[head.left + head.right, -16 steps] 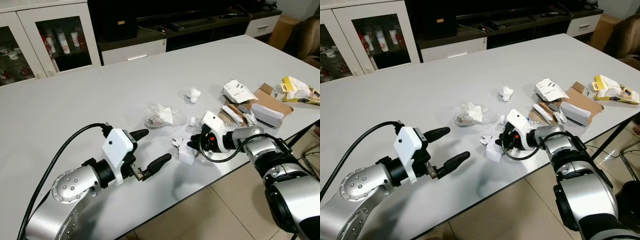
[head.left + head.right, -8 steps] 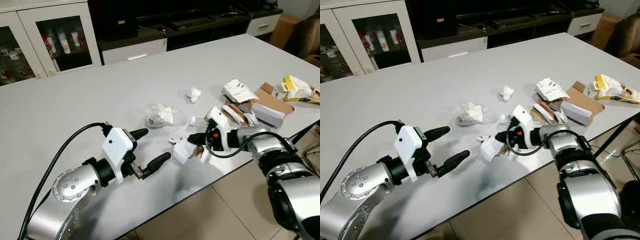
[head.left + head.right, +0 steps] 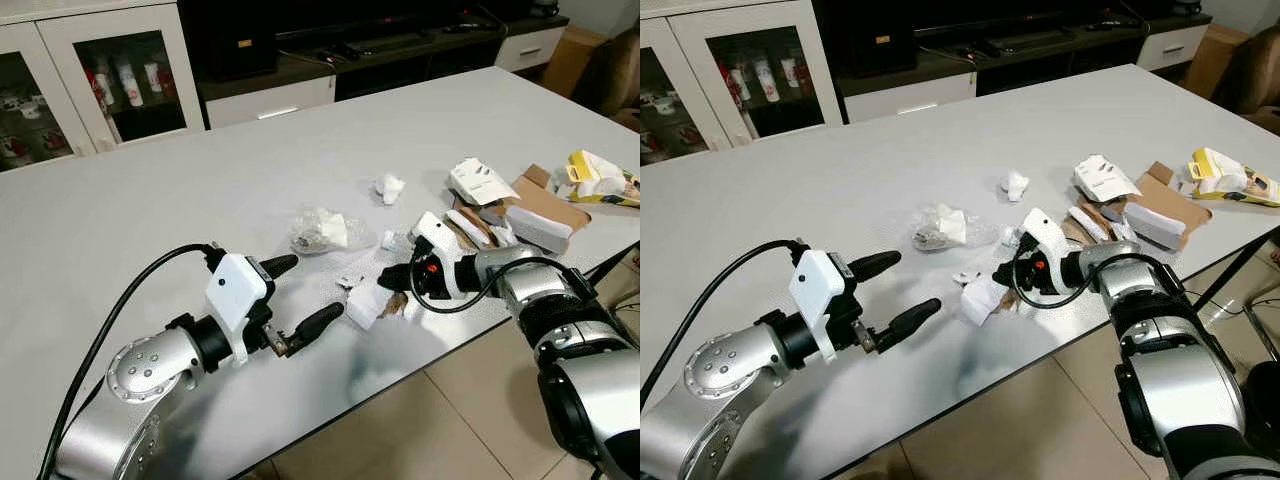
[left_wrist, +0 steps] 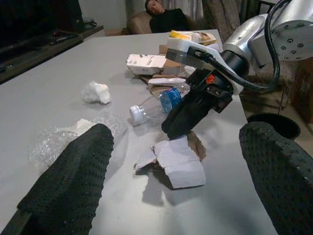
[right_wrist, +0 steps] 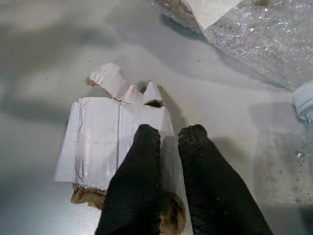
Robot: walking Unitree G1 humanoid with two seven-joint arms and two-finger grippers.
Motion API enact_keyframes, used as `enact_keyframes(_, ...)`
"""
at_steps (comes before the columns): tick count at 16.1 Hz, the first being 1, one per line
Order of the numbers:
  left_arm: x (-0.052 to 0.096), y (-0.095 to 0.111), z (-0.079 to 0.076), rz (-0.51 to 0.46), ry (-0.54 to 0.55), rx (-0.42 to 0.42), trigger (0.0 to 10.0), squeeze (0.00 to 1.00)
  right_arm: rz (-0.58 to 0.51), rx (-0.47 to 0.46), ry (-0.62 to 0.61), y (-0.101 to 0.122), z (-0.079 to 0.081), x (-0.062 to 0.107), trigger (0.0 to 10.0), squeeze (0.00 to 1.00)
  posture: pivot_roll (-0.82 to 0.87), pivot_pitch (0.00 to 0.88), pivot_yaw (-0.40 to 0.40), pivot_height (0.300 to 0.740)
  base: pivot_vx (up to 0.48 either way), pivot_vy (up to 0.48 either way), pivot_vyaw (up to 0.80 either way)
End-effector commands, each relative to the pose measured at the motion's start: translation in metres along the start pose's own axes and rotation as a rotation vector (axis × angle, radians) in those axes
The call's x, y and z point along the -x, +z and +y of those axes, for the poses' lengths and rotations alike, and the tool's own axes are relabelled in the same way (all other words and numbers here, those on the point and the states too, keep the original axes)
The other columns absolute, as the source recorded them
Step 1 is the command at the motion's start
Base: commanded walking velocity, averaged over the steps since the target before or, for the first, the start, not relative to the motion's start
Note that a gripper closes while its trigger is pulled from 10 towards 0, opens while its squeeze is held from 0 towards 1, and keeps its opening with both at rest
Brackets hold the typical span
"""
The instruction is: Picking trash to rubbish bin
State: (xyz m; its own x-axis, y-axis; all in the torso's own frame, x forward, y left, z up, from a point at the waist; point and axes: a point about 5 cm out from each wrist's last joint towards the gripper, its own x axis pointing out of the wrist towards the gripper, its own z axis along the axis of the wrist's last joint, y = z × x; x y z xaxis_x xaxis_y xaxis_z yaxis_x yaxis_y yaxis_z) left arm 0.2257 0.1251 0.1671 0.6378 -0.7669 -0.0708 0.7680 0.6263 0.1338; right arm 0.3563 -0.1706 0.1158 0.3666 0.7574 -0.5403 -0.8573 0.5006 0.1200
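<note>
Your right gripper (image 3: 392, 278): fingers pinched on the torn white cardboard scrap (image 3: 366, 302), which sits near the table (image 3: 200, 200) front edge. Your left gripper (image 3: 300, 298): fingers spread wide, holding nothing, beside it. Bare tabletop lies behind your left gripper; bubble wrap (image 3: 318, 230) and a plastic bottle (image 4: 156, 105) crowd the scrap.

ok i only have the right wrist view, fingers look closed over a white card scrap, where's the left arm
observer: the left gripper hovers over the table to the robot's left of the cardboard scrap, fingers wide open, holding nothing
operator: and that white cap at the edge of my view
observer: it belongs to a clear plastic bottle with a blue label, lying on its side beside the right gripper
operator: other trash further out
observer: a crumpled white tissue lies alone farther back on the table
</note>
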Motion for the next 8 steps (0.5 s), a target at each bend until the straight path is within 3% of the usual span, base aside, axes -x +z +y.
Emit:
enact_keyframes(1, -0.001, 0.001, 0.002, 0.004, 0.002, -0.012, 10.0, 0.00, -0.023, 0.028, 0.011, 0.018, -0.002, 0.002, 10.0, 1.00, 0.05, 0.000, 0.008, 0.740, 0.000, 0.000, 0.00)
enact_keyframes(8, -0.003, -0.001, 0.003, 0.008, 0.017, -0.014, 10.0, 0.00, 0.094, 0.085, 0.095, 0.033, 0.000, 0.005, 10.0, 1.00, 0.05, 0.000, -0.010, 0.740, 0.000, 0.000, 0.00)
